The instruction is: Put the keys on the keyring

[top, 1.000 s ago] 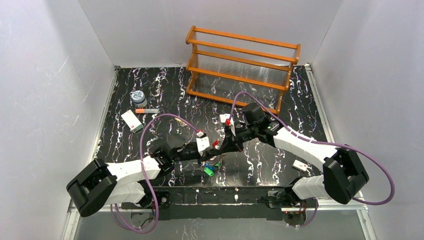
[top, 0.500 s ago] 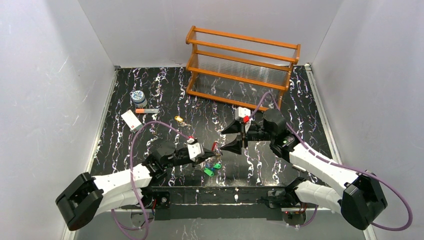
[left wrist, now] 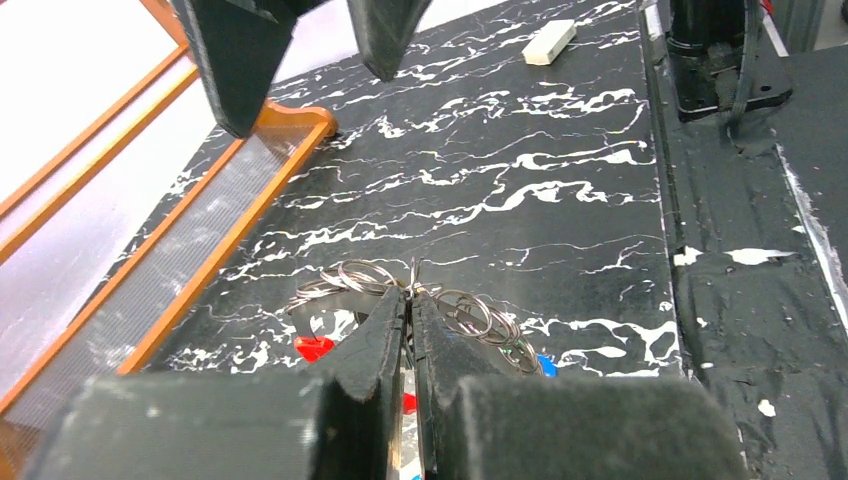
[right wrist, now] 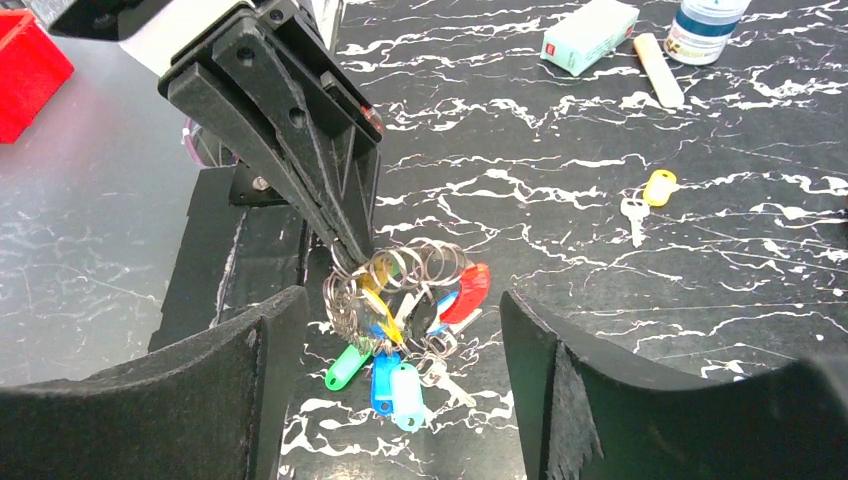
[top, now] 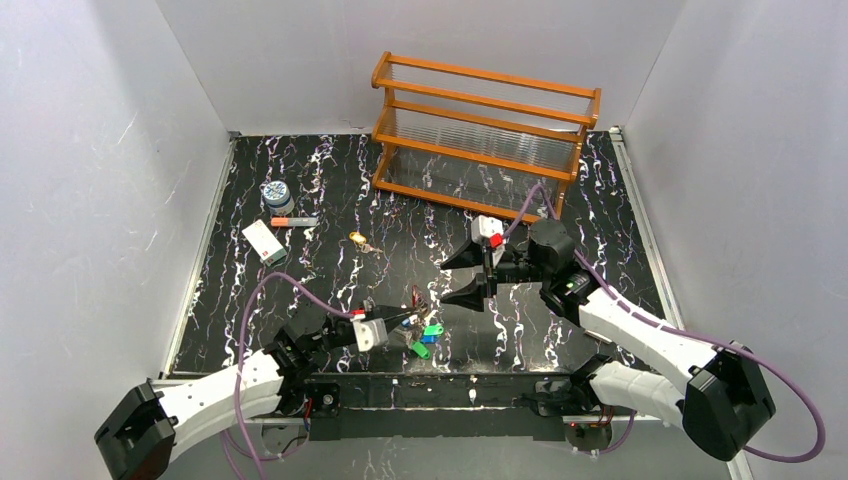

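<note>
1. while the left gripper (top: 398, 322) is clenched, its fingertips (left wrist: 400, 305) pinch the wire of the keyring (right wrist: 420, 262), which is held up above the table (top: 300, 180) well in front of the wooden rack (top: 485, 140), near the edge where the arms are mounted.
2. keys (right wrist: 385, 370) with green, blue and yellow head covers appear bunched against the keyring, beside its curved red piece (right wrist: 470, 290); whether each one is threaded on cannot be told.
3. the right gripper (top: 465, 278) is released, jaws spread wide, grasping nothing; it hovers between the wooden rack and the keyring.
4. one loose key (top: 357, 238) with a yellow cover lies alone in front of the left end of the wooden rack, apart from the bunch.
5. a round jar (top: 277, 195), an orange-tipped stick (top: 293, 221) and a white card (top: 263, 242) lie to the left of the wooden rack.
</note>
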{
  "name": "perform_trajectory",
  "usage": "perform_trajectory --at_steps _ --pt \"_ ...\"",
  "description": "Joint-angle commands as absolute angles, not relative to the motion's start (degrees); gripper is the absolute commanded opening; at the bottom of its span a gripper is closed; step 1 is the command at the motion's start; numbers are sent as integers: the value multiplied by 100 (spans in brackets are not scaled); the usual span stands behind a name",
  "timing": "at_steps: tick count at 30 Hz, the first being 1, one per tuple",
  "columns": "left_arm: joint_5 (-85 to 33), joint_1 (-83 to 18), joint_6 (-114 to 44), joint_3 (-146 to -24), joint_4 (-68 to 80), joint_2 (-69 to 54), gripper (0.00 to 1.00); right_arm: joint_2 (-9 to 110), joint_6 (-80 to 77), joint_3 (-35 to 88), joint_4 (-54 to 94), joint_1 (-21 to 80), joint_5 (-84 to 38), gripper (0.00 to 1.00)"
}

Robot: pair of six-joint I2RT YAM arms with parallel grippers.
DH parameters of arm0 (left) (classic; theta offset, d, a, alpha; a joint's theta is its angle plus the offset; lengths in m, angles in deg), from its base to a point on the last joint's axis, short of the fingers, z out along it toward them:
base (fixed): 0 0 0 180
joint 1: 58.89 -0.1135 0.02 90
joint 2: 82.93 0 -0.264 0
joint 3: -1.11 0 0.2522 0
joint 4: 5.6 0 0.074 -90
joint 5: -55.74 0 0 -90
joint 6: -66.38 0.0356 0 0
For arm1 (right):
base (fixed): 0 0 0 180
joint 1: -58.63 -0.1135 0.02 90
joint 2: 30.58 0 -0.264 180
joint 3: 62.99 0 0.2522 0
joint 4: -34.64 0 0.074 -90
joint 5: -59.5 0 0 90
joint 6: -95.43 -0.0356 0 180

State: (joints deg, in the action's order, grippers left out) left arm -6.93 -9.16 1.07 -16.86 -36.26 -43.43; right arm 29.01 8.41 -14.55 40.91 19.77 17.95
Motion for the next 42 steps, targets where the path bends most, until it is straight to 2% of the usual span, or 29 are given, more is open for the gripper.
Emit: perform_trajectory --at_steps 1,10,19,23,25,27,32,38,42 --pt "-1094 -888 -148 -1765 -3806 -4502 0 3036 866 -1310 4187 1995 1937 79" --pt "-2126 -888 -2515 -2567 -3770 -3799 0 3459 -49 -1061 4558 1995 1565 84" --pt "-2993 -1072 -2578 -3723 -2766 -3330 0 4269 -772 -269 4475 2002 1168 87" --pt "-2238 -1965 -2794 -4224 -2492 -3153 0 4548 -1261 -49 4556 2021 148 87" --pt "-1538 -2724 -3111 -4391 -2482 -3006 0 4731 -1559 313 4309 2066 -408 92" --pt "-1045 -3410 -3274 -4508 -2487 -2893 0 5012 -1356 792 3850 2114 -516 96" --pt "-325 -4457 -3177 -4606 -2329 -2690 0 6067 -1280 2347 2437 2229 -416 95" --pt "-403 -4903 -2636 -4617 -1643 -2742 0 7093 -1818 3015 2504 2291 -125 91" --pt "-802 -5010 -2190 -4555 -1011 -3033 0 8056 -1982 3783 1950 2266 -81 82"
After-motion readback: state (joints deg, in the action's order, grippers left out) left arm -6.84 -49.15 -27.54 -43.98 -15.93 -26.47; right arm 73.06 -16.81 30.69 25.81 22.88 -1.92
